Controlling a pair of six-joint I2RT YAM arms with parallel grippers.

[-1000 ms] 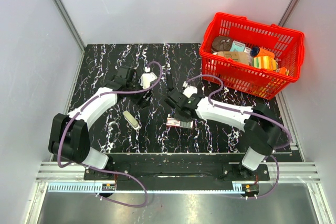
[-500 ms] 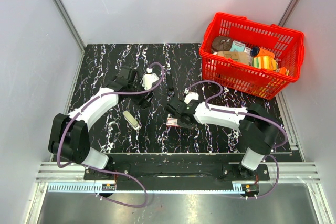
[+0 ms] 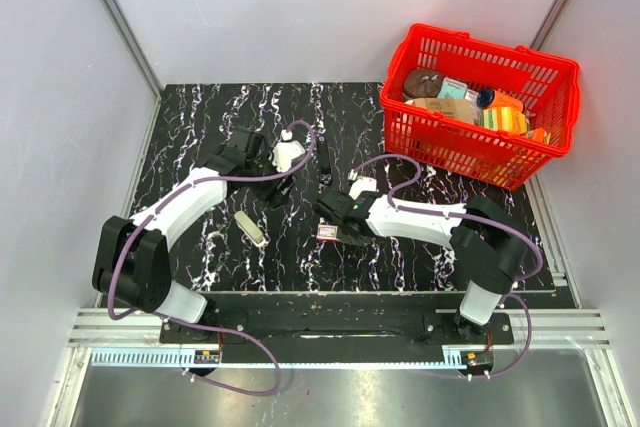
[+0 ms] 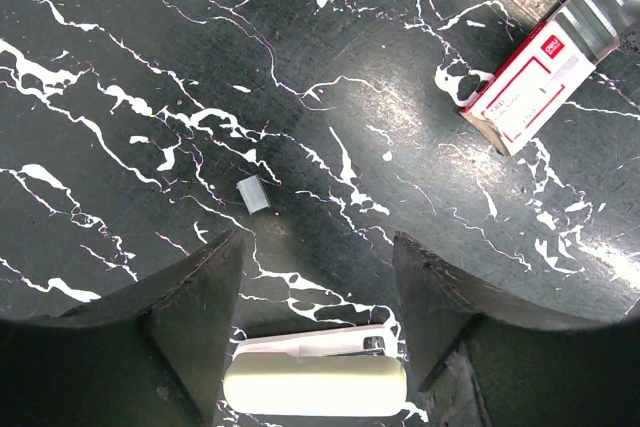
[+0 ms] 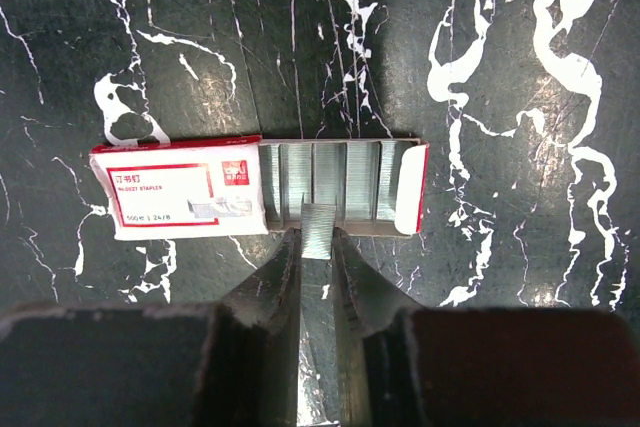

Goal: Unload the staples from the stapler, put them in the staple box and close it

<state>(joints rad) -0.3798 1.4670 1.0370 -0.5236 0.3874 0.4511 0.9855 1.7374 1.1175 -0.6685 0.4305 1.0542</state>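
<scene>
The cream-coloured plastic stapler (image 3: 250, 228) is lying flat on the black white-veined marble table (image 3: 200, 127). It is well apart from the right arm, at about 9 o'clock from the red-and-white cardboard staple box (image 5: 185, 192). Nothing is touching it.

The silver strip of staples (image 5: 318, 227) is being pinched end-on in the right gripper (image 5: 318, 243), whose fingers are nearly together on the strip's two sides. The strip's far end is sitting over the near edge of the box's pulled-out grey tray, at 6 o'clock of the tray. That hold is probably chosen so the strip can slide in alongside the rows already lying there.

The left gripper (image 4: 318, 247) is hovering with its fingers spread fairly wide and nothing between them. In its own view the stapler is showing at 6 o'clock, so this looks like a waiting pose over the tool, not a reach. A small loose grey clump of staples (image 4: 254, 193) is lying on the table at 11 o'clock from the stapler. It may be a broken-off piece and may need picking up.

A narrow black object (image 3: 325, 157) is lying at 12 o'clock from the box; I cannot tell what it is. The red plastic mesh basket (image 3: 400, 117) of groceries is standing at 2 o'clock, playing no part.

Compared with a second ago, the right wrist is sitting farther toward 8 o'clock. It is now covering more of the box, where earlier it stood off at the box's 1 o'clock. The left arm and the stapler are looking unchanged.
</scene>
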